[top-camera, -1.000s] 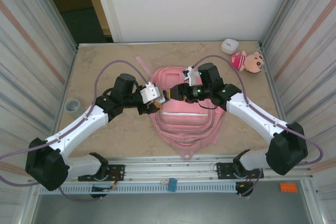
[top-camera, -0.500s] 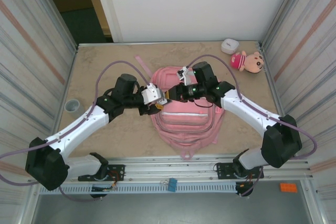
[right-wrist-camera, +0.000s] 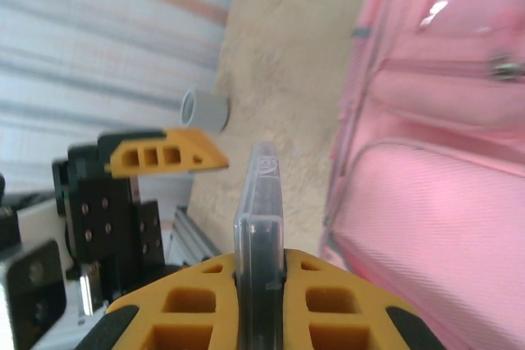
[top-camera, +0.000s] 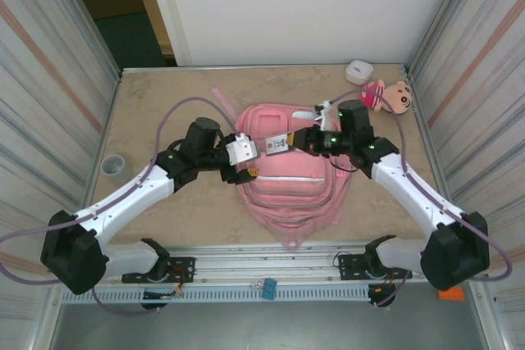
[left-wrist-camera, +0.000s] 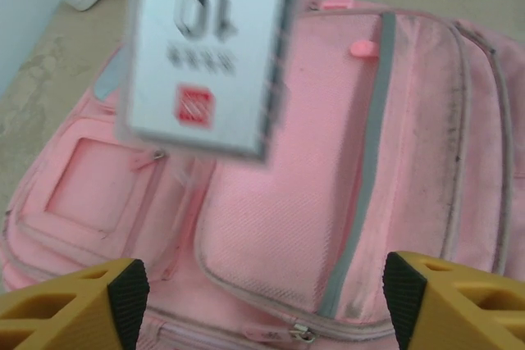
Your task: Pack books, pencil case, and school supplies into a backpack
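Two grippers meet over a pink backpack point(top-camera: 287, 194), which lies flat with its front pockets up at the middle of the tan table point(top-camera: 156, 112), its carry loop toward the near edge. Nearest, the left gripper point(top-camera: 248, 170) hangs over the pack's left edge, its yellow fingers point(left-wrist-camera: 74, 305) spread wide with nothing between them; the left wrist view looks past them onto a grey-striped front pocket. Just beyond, the right gripper point(top-camera: 302, 140) reaches in from the right above the upper pockets, its jaws pinching a flat clear case point(top-camera: 278, 144) with a white label. In the right wrist view the case stands edge-on between the yellow pads point(right-wrist-camera: 205, 293). In the left wrist view its label is blurred, showing a large printed number and a small red square. Near the table's left edge stands a small grey cup point(top-camera: 113, 165). At the far right corner lie a pink-hatted plush doll point(top-camera: 392, 94) and, just beside it, a small white box point(top-camera: 358, 71).
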Robot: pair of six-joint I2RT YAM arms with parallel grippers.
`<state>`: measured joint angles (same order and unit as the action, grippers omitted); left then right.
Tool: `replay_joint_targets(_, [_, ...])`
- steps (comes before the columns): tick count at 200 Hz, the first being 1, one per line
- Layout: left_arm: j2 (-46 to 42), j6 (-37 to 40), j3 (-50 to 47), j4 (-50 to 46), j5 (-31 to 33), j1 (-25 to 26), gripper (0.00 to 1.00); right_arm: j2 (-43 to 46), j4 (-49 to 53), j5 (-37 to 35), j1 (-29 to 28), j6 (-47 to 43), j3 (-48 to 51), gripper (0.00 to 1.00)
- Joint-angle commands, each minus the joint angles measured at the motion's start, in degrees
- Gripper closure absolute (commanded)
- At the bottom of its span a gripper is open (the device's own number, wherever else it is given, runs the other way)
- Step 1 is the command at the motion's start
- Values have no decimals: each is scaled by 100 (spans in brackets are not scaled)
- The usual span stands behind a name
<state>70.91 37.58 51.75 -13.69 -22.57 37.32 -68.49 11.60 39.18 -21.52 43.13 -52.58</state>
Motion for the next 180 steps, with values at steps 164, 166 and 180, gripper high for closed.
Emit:
replay_joint_targets(164, [1709, 771, 462, 164, 641, 1077, 63, 1701, 1097, -244, 1673, -253, 810, 100])
replay_joint_targets(166, [1687, 745, 460, 187, 651, 1078, 64, 1708, 1103, -249, 1687, -260, 810, 100])
replay_joint_targets(180, [1511, 598, 426, 287, 738, 1082, 75, 1813, 1196, -257, 1778, -302, 812, 100])
